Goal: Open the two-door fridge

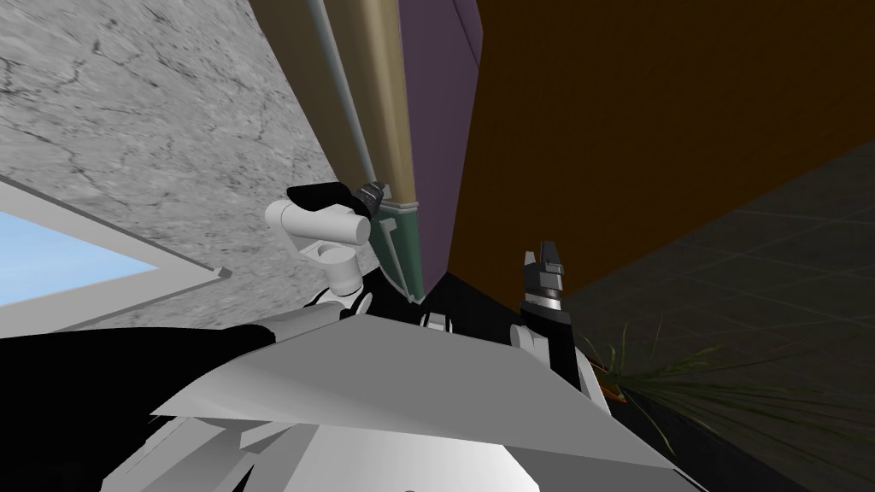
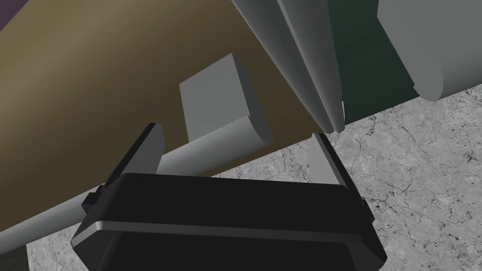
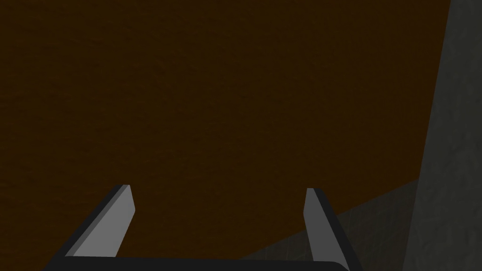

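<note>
Head view: the fridge (image 1: 384, 85) is standing at about 12 o'clock, its tan door edged by a purple side panel (image 1: 436, 128) at its 3 o'clock. A grey handle bar (image 1: 340, 85) is running down the door from 11 o'clock to the left pincer (image 1: 372, 198), which is sitting at the bar's lower end, just above a green lower panel (image 1: 403, 248). The right pincer (image 1: 547, 252) is hanging well apart at 4 o'clock of the left one, facing a brown wall (image 1: 641, 128) — so the left arm is plainly the nearer.

Left wrist view: the left pincer (image 2: 235, 131) is standing open, gripping nothing. The bar's end and its mount block (image 2: 214, 96) are lying between the fingers, the bar's long axis slanting out past one finger. I judge the fingers need to be straddling that axis squarely before closing.

Right wrist view: the right pincer (image 3: 219, 189) is spread open and empty — pointing at the brown wall.
</note>
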You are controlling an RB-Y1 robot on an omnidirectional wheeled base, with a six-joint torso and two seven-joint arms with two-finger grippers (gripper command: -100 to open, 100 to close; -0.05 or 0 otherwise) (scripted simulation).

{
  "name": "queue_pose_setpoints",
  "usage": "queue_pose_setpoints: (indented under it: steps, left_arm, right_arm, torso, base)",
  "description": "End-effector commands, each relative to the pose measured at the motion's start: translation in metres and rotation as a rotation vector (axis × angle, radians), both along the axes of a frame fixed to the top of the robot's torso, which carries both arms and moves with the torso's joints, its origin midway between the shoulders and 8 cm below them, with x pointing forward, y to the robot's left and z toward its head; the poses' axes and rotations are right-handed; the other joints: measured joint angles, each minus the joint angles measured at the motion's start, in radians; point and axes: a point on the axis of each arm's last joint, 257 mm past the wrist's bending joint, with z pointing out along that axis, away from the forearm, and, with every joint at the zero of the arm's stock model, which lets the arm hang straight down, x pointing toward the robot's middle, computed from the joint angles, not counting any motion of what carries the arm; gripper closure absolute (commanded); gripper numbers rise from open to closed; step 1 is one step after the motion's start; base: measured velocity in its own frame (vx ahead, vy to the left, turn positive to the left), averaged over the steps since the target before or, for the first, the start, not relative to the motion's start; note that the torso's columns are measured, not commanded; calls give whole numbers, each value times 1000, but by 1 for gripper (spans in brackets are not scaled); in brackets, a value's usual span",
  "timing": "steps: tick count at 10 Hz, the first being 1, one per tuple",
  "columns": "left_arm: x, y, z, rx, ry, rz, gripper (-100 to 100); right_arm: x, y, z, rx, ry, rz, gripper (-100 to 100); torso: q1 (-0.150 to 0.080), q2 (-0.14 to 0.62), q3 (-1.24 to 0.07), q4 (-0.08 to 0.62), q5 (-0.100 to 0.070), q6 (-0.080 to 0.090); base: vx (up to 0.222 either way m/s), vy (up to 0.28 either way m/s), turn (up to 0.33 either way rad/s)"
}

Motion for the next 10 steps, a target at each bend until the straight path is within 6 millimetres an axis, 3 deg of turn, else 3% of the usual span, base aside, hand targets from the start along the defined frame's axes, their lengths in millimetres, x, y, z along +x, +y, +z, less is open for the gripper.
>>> queue_pose_setpoints:
  steps: [1,2,6,10]
  left_arm:
    - [-2,0,4,1,-3,2,-100]
    - [-2,0,4,1,-1,3,100]
    - [-3,-18,5,-2,0,-49,100]
    - [-7,-45,6,-4,0,-126,100]
  right_arm:
    - [0,0,0,0,0,0,0]
    - [0,0,0,0,0,0,0]
    - [0,0,0,-1,0,0,0]
    - [0,0,0,0,0,0,0]
  torso:
    - [1,-5,-3,-1,0,0]
    - [0,-2,-2,-1,0,0]
    - [15,5,2,5,4,-4]
    - [12,-4,-5,5,3,-7]
  base:
    - [61,9,-8]
    - [8,1,0]
    - [-128,212,-88]
    - [-188,253,-84]
